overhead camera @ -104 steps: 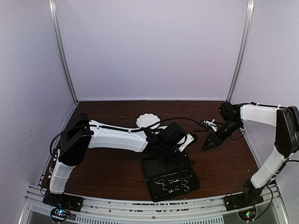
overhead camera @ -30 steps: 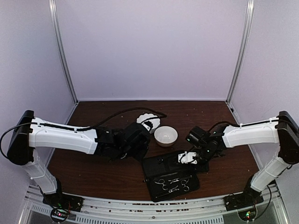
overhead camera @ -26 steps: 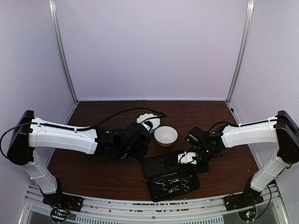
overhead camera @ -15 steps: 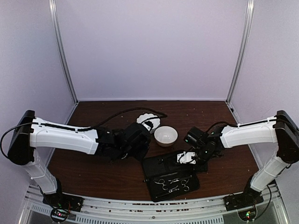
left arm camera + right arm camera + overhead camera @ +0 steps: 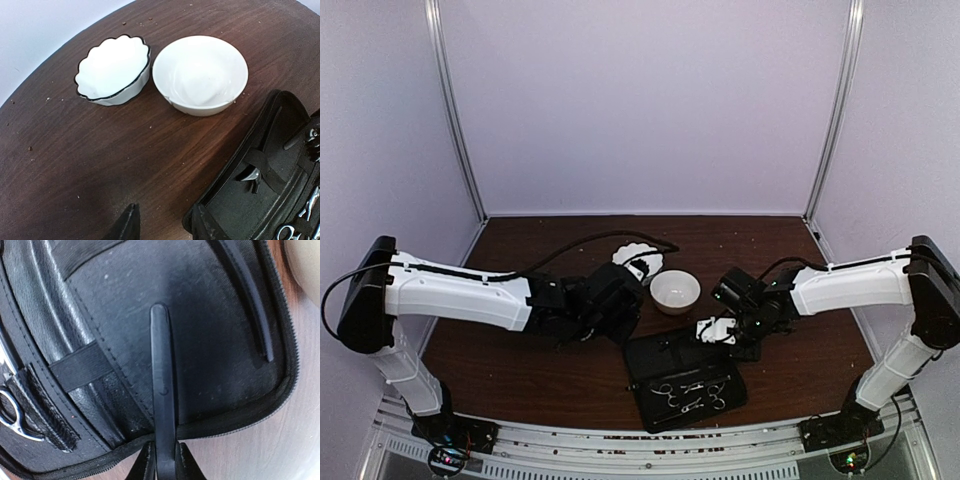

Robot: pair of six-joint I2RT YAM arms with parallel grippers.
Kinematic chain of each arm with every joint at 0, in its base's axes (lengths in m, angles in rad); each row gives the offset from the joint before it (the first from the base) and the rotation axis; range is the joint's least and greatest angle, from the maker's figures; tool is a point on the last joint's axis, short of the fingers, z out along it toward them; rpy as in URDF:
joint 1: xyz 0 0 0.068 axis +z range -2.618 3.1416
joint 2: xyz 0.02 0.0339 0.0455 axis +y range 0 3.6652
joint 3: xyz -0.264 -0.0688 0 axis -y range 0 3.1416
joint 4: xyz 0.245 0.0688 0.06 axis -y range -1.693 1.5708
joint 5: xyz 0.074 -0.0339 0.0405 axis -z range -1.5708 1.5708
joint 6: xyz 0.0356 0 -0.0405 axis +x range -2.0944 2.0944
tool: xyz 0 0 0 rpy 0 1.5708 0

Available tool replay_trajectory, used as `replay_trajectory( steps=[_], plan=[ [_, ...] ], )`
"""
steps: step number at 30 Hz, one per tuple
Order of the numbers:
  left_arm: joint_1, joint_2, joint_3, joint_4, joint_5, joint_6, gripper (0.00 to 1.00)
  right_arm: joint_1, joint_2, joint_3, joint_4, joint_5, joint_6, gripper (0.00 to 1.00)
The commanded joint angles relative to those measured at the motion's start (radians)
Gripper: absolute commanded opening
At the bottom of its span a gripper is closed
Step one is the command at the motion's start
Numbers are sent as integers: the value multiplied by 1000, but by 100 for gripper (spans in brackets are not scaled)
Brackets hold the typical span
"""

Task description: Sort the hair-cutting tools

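Observation:
An open black zip case lies near the table's front, and silver scissors sit strapped in its near half. In the right wrist view a thin black clip points out over the case's lining, its near end pinched between my jaws. My right gripper is shut on this clip at the case's zip edge. A scissors ring shows at the far left. My left gripper stands open over bare wood, its right finger at the case's corner.
A scalloped white bowl and a round white bowl sit side by side behind the case. Another thin black strip lies in the case's lid. Purple walls enclose the table.
My right gripper has closed onto the black clip and shifted slightly left and toward the table's front over the case. The left arm has risen and moved left.

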Motion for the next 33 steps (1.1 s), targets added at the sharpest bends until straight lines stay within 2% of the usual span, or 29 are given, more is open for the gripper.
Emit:
replay_trajectory(
  steps=[1, 11, 20, 22, 33],
  plan=[
    [-1, 18, 22, 32, 1, 11, 39, -1, 5, 19, 26, 19, 8, 14],
    [-1, 24, 27, 35, 0, 12, 39, -1, 1, 25, 71, 88, 34, 27],
    [-1, 34, 34, 32, 7, 18, 39, -1, 61, 48, 15, 22, 13, 34],
    [-1, 34, 35, 32, 7, 18, 39, -2, 75, 51, 6, 23, 14, 33],
    [-1, 28, 38, 23, 11, 29, 39, -24, 34, 60, -35, -48, 27, 17]
  ],
)
